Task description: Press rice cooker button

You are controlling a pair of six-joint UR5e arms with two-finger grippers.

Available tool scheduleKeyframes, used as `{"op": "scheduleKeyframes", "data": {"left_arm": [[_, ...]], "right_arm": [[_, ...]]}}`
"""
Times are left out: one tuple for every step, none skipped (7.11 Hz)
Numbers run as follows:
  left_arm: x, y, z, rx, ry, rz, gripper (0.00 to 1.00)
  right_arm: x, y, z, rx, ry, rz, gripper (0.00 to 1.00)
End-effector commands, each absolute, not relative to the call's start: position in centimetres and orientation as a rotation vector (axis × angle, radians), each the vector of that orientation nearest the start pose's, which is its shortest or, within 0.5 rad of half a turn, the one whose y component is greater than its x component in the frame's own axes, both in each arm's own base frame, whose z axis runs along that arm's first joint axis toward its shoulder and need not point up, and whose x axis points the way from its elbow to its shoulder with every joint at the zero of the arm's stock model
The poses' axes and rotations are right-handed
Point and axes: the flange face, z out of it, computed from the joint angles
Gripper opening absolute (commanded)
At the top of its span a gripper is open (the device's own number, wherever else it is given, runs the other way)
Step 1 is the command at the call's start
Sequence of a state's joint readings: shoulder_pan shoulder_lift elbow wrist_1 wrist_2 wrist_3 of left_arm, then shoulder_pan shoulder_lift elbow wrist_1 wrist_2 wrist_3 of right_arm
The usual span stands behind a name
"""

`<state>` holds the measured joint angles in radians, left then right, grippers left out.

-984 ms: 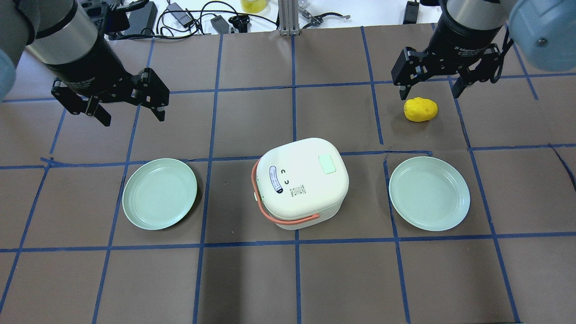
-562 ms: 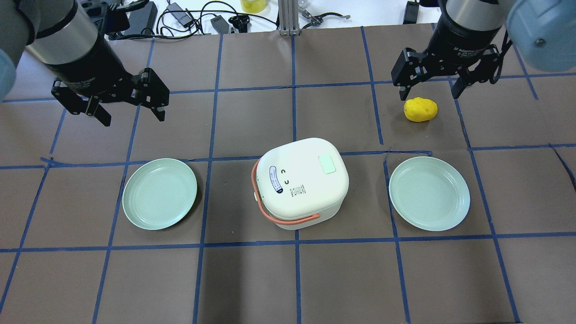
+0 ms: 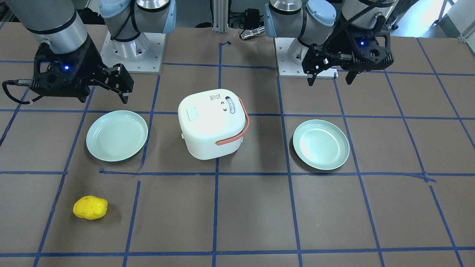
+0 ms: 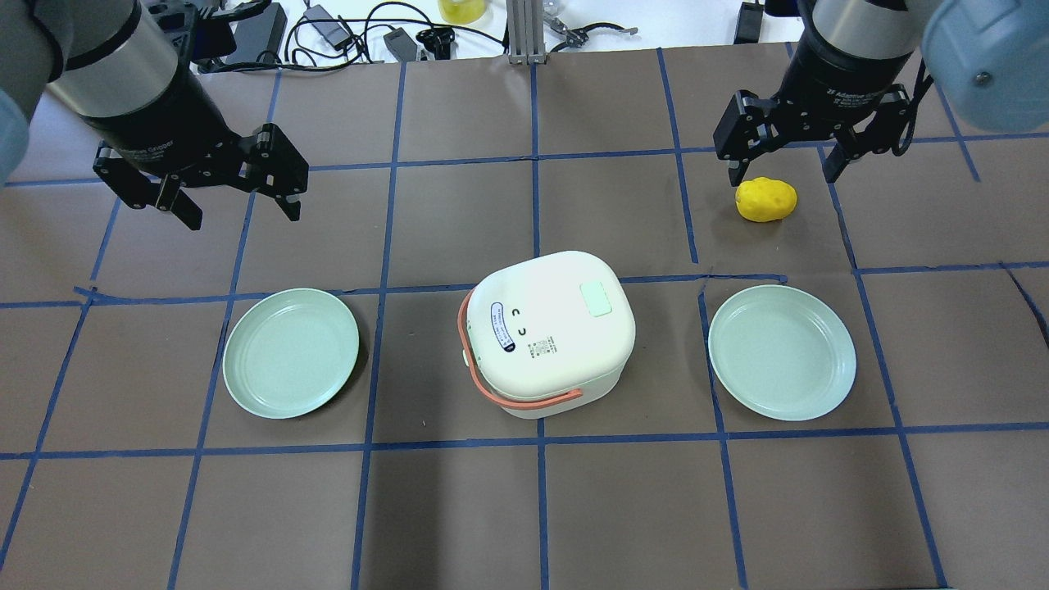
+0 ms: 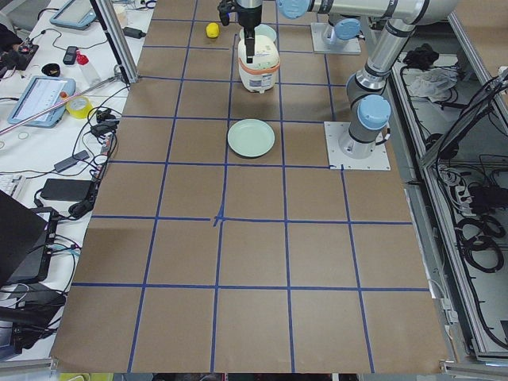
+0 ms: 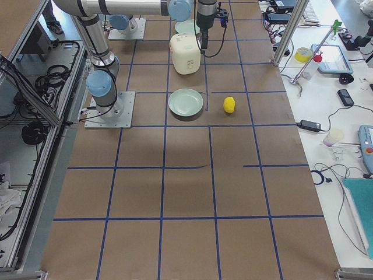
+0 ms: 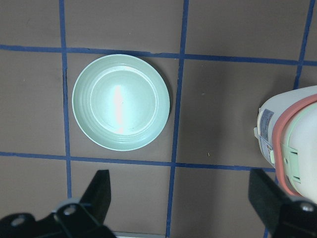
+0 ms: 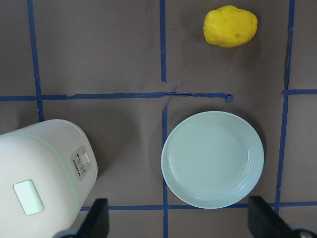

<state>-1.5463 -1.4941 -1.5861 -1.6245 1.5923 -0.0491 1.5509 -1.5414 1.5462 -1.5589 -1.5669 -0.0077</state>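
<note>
The white rice cooker (image 4: 545, 352) with a salmon handle stands mid-table; it also shows in the front view (image 3: 211, 137). Its button (image 4: 596, 299) is a pale rounded-rectangle pad in the lid's top, on the right arm's side, also seen in the front view (image 3: 192, 113) and the right wrist view (image 8: 28, 197). My left gripper (image 4: 242, 215) is open and empty, hovering far left of the cooker beyond a plate. My right gripper (image 4: 783, 174) is open and empty, hovering high near the right plate, well away from the button.
Two pale green plates flank the cooker, one on the left (image 4: 238, 385) and one on the right (image 4: 844, 360). The yellow object lies beyond the right plate. Cables and clutter lie past the table's far edge (image 4: 344, 33).
The right gripper has stayed still. The left gripper, the cooker and the plates have not moved.
</note>
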Motion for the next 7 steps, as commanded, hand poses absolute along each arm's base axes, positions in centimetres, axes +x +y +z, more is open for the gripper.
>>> {"op": "scheduleKeyframes", "data": {"left_arm": [[-12.0,-46.2,51.1,-0.115,3.118,-0.012,1.00],[-12.0,-46.2,51.1,-0.115,3.118,-0.012,1.00],[-12.0,-46.2,51.1,-0.115,3.118,-0.012,1.00],[-12.0,-46.2,51.1,-0.115,3.118,-0.012,1.00],[-12.0,-46.2,51.1,-0.115,3.118,-0.012,1.00],[-12.0,-46.2,51.1,-0.115,3.118,-0.012,1.00],[-12.0,-46.2,51.1,-0.115,3.118,-0.012,1.00]], "right_arm": [[12.5,-50.3,48.6,0.017,3.137,0.024,1.00],[12.4,-50.3,48.7,0.017,3.138,0.022,1.00],[12.5,-50.3,48.8,0.022,3.135,0.014,0.99],[12.6,-50.2,49.2,0.031,3.135,0.005,0.89],[13.0,-50.1,49.5,0.031,3.100,-0.005,0.75],[13.5,-50.0,49.6,0.028,3.067,-0.003,0.58],[13.7,-49.1,49.3,0.027,3.064,0.081,0.32]]}}
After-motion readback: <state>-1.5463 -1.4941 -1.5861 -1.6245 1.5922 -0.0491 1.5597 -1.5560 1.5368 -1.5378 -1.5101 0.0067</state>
